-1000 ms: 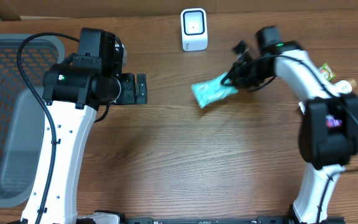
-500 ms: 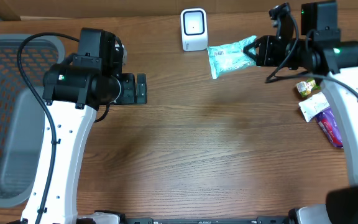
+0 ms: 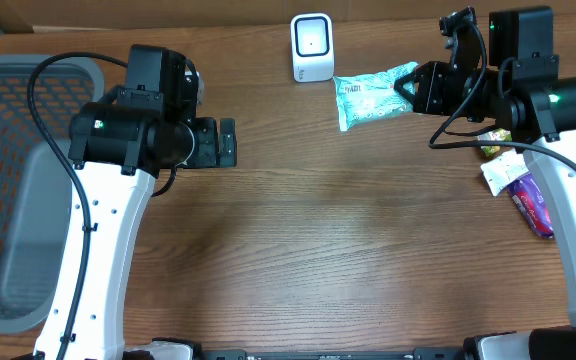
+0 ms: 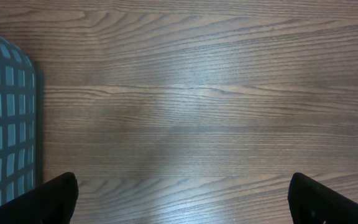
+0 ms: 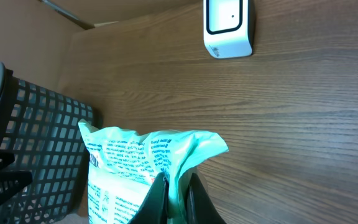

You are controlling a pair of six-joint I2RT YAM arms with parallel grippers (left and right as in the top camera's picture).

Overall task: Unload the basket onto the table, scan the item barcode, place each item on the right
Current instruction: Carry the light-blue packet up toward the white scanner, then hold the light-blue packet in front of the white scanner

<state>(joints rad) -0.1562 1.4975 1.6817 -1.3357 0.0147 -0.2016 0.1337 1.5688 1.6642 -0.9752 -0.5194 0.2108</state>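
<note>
The teal packet (image 5: 132, 171) ran off the bottom edge of the right wrist view, its print too small to read. The overhead's left edge cut the basket (image 3: 28, 68). The right arm (image 3: 568, 110) hid part of the wrappers (image 3: 513, 178).

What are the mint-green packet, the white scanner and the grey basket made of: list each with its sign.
Mint-green printed packet: probably thin plastic film, slightly glossy; it crinkles into folds.
White boxy scanner: hard moulded plastic, smooth; rounded corners, even sheen.
Grey mesh basket: apparently matte moulded plastic; uniform square grid.

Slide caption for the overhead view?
Right gripper holds a mint-green plastic packet beside the white boxy scanner; left gripper open.
</note>
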